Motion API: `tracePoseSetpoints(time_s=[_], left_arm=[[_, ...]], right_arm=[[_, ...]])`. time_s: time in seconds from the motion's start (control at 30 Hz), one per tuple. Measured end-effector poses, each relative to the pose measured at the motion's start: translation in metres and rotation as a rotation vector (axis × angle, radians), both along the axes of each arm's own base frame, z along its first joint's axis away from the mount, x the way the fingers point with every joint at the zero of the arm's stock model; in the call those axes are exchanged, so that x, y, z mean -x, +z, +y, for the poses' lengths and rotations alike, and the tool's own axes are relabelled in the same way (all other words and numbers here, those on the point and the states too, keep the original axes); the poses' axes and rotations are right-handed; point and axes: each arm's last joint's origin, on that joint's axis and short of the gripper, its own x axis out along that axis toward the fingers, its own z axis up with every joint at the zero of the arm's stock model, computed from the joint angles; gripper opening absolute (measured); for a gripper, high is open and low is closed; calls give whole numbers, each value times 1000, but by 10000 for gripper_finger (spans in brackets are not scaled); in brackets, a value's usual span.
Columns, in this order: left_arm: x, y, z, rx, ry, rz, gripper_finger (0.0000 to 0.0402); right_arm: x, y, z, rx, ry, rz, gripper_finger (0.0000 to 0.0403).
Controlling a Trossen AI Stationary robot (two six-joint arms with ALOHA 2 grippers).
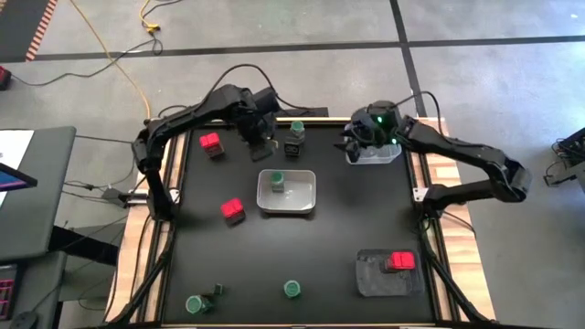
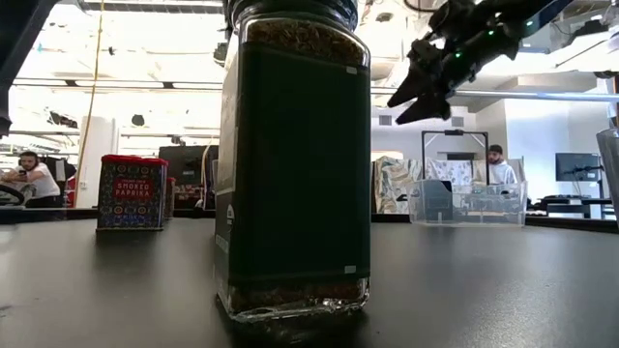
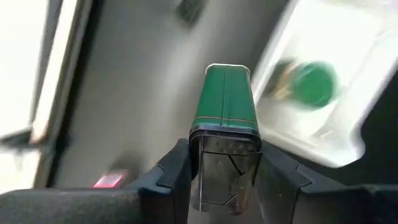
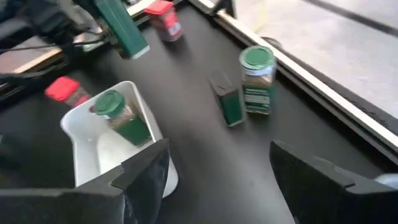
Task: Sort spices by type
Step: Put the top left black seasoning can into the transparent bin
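My left gripper is at the table's far side, shut on a dark green squarish tin, which also shows in the right wrist view. My right gripper is open and empty in the air by a clear tray. A green-lidded jar lies in the white tray at the middle. Another jar and a tin stand at the far edge. Red boxes stand on the table, and one on a grey tray. My left gripper pinches the tin between its two fingers at its shiny end. The green body sticks out past the fingertips, along the fingers. In the right wrist view the tin hangs tilted, clear of the table.
Near the front edge stand two green-lidded jars and a dark tin. One jar fills the low view, with a red paprika box behind it. People sit in the room beyond the table.
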Motion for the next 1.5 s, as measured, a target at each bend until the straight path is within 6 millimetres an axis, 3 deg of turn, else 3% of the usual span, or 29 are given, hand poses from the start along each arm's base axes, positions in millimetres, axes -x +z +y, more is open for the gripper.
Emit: tracePoseSetpoints(time_s=[0.2,0.5,0.67,1.0,1.5], left_arm=[[-15,7,-17,-4,18,-90,129],[-22,7,-27,13,63,-127,130],[-22,7,-27,16,78,-129,130],[-28,10,-26,-2,80,-191,130],[-33,12,-27,-23,26,-242,130]], right_arm=[[-23,12,-18,50,211,-40,303],[-102,23,-18,157,467,-43,303],[-131,24,-16,166,516,-52,303],[-155,13,-11,183,578,-29,303],[-149,12,-22,188,551,-10,302]])
